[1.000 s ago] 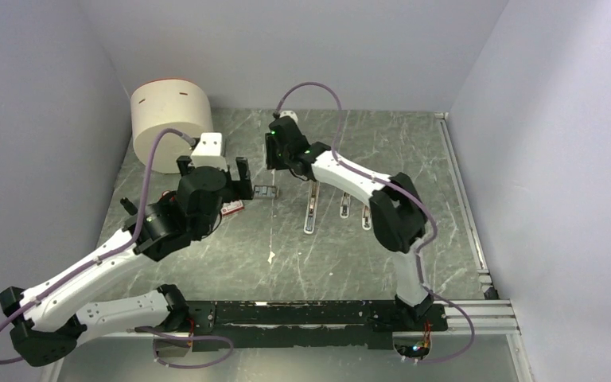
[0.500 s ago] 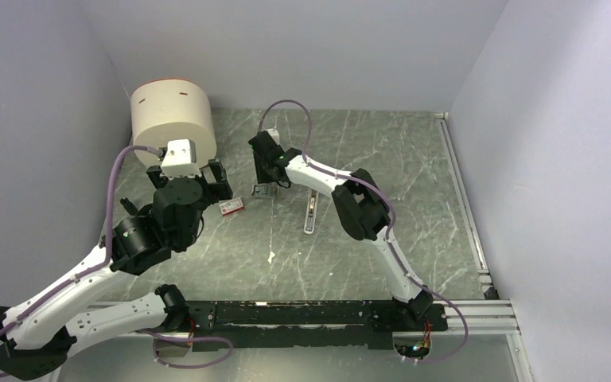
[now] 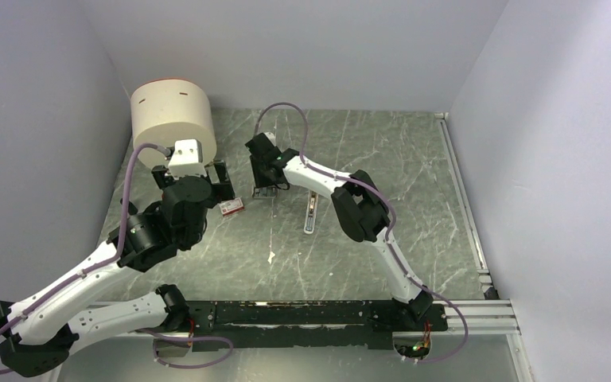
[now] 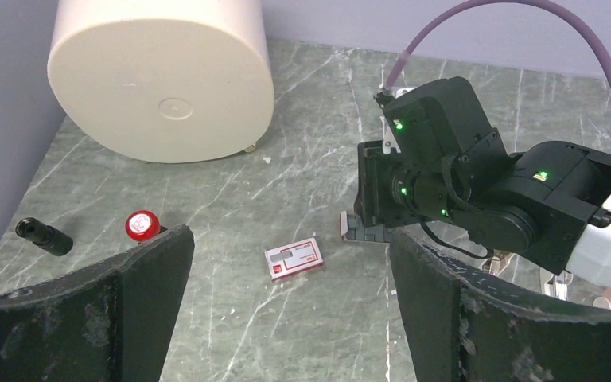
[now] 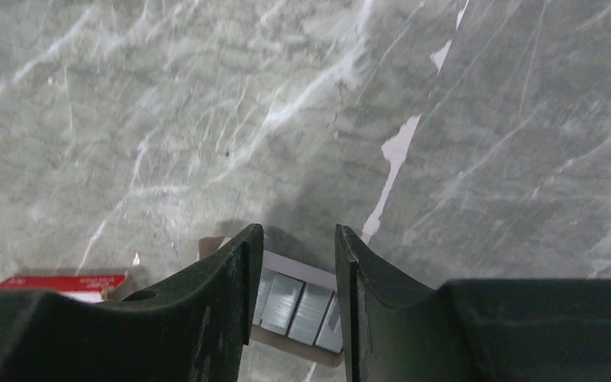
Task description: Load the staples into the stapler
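Nearest the arm bases, a small white scrap [image 3: 271, 256] lies on the table [image 3: 414, 159], nothing else close in. Next out, the stapler [image 3: 309, 213] lies flat as a slim bar pointing away from me, well apart from either gripper; I can't tell from above whether its magazine is open. Left of it sits the red-and-white box [image 4: 293, 259], alone and flat. My left gripper [image 4: 290, 239] hangs above that box with jaws spread wide, holding nothing. Just beyond the box are the staples [image 5: 298, 310], a grey block resting in a shallow cardboard tray. My right gripper [image 5: 298, 237] is poised right over them, jaws parted by a narrow gap and not clamped on anything. Off to the left edge sit a red-capped piece [image 4: 142, 225] and a small black piece [image 4: 44, 235]; farthest back stands the cream drum [image 3: 172, 115]. Risks as I read them: the narrow gap may catch the tray wall together with the block, so the cardboard lifts too or the block tips out. Squeezing hard across the strip could snap it. Both wrists are crowded near the tray, so a careless left-arm move could bump the right. The stapler is loose, so it may skate when loaded.
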Robot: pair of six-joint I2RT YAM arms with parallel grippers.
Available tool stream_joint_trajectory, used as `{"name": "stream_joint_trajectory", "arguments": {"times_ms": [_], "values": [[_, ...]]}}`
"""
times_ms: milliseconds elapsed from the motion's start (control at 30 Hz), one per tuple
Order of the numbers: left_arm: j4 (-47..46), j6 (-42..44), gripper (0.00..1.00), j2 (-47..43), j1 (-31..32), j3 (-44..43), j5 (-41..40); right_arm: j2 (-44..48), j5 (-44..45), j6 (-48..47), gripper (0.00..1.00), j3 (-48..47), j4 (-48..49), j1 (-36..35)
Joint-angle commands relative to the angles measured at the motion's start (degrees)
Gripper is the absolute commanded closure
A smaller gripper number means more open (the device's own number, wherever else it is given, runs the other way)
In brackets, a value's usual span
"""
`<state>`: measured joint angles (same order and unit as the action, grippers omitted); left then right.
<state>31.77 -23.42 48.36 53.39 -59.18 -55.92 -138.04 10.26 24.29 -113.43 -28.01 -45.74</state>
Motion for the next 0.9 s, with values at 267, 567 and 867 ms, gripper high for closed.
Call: {"name": "stream_joint_trajectory", "arguments": {"times_ms": [267, 567, 867], "values": [[0.6, -1.2, 0.03, -0.5, -0.2, 0.4, 0.5, 4.5, -0.1, 0.7, 0.57, 2.0, -4.7, -0.9], [0.5, -1.3, 0.03, -0.9, -0.3, 0.6, 0.4, 7.9, 6.8, 0.1, 0.61, 1.7, -6.1, -2.7], [0.5, -1.1, 0.03, -0.3, -0.3, 0.5, 0.3, 7.1, 5.4, 0.2, 0.61, 2.2, -8.4, -4.2]]}}
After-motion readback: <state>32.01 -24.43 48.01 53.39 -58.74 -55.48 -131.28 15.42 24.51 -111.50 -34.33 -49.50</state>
